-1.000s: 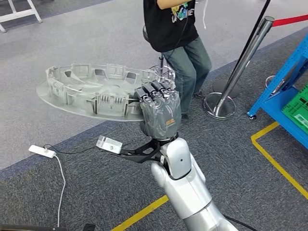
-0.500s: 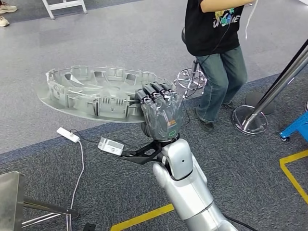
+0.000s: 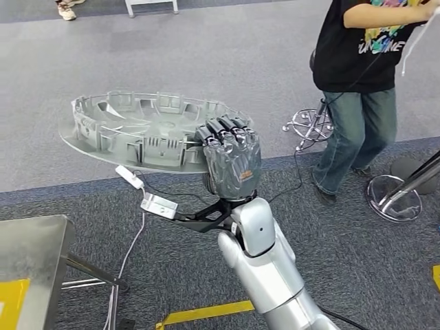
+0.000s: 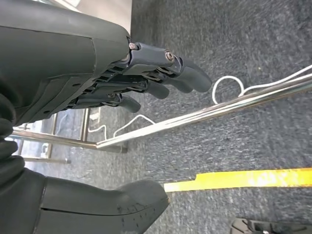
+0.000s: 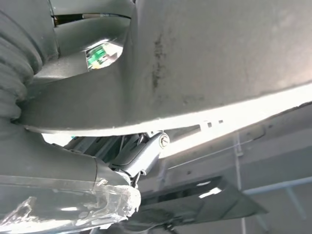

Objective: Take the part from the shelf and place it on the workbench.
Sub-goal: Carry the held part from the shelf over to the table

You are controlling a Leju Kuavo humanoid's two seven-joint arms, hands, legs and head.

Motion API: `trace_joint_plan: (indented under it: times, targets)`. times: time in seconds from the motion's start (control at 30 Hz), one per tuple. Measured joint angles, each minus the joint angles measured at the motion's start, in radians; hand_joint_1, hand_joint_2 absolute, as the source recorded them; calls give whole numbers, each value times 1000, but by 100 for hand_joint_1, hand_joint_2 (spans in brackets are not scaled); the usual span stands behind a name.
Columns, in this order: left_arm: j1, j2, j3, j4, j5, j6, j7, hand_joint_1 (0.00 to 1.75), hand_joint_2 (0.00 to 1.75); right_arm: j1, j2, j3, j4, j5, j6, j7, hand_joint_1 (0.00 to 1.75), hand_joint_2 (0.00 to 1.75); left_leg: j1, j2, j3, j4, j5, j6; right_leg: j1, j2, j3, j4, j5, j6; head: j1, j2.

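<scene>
The part (image 3: 150, 134), a large grey disc-shaped moulding with a ribbed raised ring on its upper face, is held in the air above the carpet by the right hand (image 3: 231, 161). The fingers (image 3: 223, 130) are curled over the near right rim and the thumb is hidden below it. The disc is carried nearly flat, ribbed face up, tilted slightly so the far left edge sits higher. Its long axis runs left to right across the head view, extending leftward away from the hand. In the right wrist view the smooth underside of the part (image 5: 221, 58) is seen close above the hand (image 5: 73, 146).

The left hand (image 4: 110, 78) hangs with nothing held, fingers (image 4: 184, 73) extended and apart from the thumb.

A steel workbench (image 3: 31, 261) corner is seen lower left. A person (image 3: 363, 75) stands upper right.
</scene>
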Motion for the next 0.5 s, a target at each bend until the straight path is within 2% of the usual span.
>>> trace_joint_plan:
  times: [0.03, 0.07, 0.1, 0.13, 0.17, 0.2, 0.23, 0.27, 0.3, 0.37, 0.4, 0.43, 0.47, 0.5]
  targets:
    - [2, 1, 0, 0, -2, -2, 0, 0, 175, 0, 0, 0, 0, 3, 0, 0, 175, 175, 2, -14, 1, -2, 1, 6, -2, 6, 0, 6, -9, 5, 1, 0]
    - [3, 2, 0, 0, -5, -4, 0, 0, 175, 0, 0, 0, -1, 5, 0, 1, 175, 175, 4, -27, 3, -5, 2, 12, -5, 25, -8, 27, -25, 9, 2, 0]
    - [3, 3, 0, 0, -8, -6, 0, 0, 175, 0, 0, -1, -1, 7, 0, 2, 175, 175, 6, -40, 5, -6, 3, 18, -7, 54, -29, 71, -49, 12, 4, 0]
    - [2, 4, 0, 0, -10, -7, 0, 0, 175, 0, -2, -2, -1, 9, 0, 4, 175, 175, 7, -53, 5, -6, 2, 22, -9, 87, -61, 135, -79, 14, 7, 0]
    - [1, 5, 0, 0, -12, -9, 0, 0, 175, 1, -3, -3, -1, 11, 0, 7, 175, 175, 6, -67, 5, -6, 2, 25, -10, 107, -98, 206, -106, 14, 8, 0]
    - [0, 6, 0, 0, -13, -11, 0, 0, 175, 2, -5, -3, -1, 13, 0, 11, 175, 175, 6, -82, 6, -6, 1, 26, -9, 116, -133, 264, -121, 14, 8, 0]
    - [1, 6, 0, 0, -14, -12, 0, 0, 175, 4, -7, -3, -1, 14, 0, 15, 175, 175, 6, -98, 7, -6, 1, 27, -9, 121, -156, 291, -118, 13, 8, 0]
    - [1, 8, 0, 0, -15, -14, 0, 0, 175, 4, -8, -4, -1, 15, 0, 19, 175, 175, 6, -113, 8, -6, 1, 26, -9, 123, -160, 280, -95, 11, 8, 0]
    - [2, 8, 0, 0, -17, -15, 0, 0, 175, 4, -9, -4, -1, 17, 0, 23, 175, 175, 6, -129, 9, -5, 1, 26, -10, 129, -146, 233, -57, 9, 8, 0]
    - [2, 10, 0, 0, -21, -18, 0, 0, 175, 2, -11, -4, -1, 19, 0, 35, 175, 175, 6, -159, 10, -3, -1, 21, -16, 168, -93, 100, 16, 5, 8, 0]
    - [1, 10, 0, 0, -24, -20, 0, 0, 175, 1, -12, -4, -1, 20, 0, 41, 175, 175, 7, -170, 7, -1, -1, 17, -19, 189, -70, 51, 34, 4, 8, 0]
    - [2, 11, 0, 0, -27, -22, 0, 0, 175, -1, -14, -4, -1, 20, 0, 47, 175, 175, 8, -181, 3, -1, 0, 12, -20, 204, -57, 25, 38, 3, 7, 0]
    - [3, 11, 0, 0, -29, -24, 0, 0, 175, -2, -16, -2, -1, 21, 0, 53, 175, 175, 10, -190, -1, 0, 2, 6, -19, 207, -51, 19, 34, 1, 7, 0]
    - [5, 12, 0, 0, -31, -25, 0, 0, 175, -3, -17, -1, -1, 22, 0, 58, 175, 175, 13, -199, -3, -2, 3, -1, -18, 199, -49, 15, 33, -3, 7, 0]
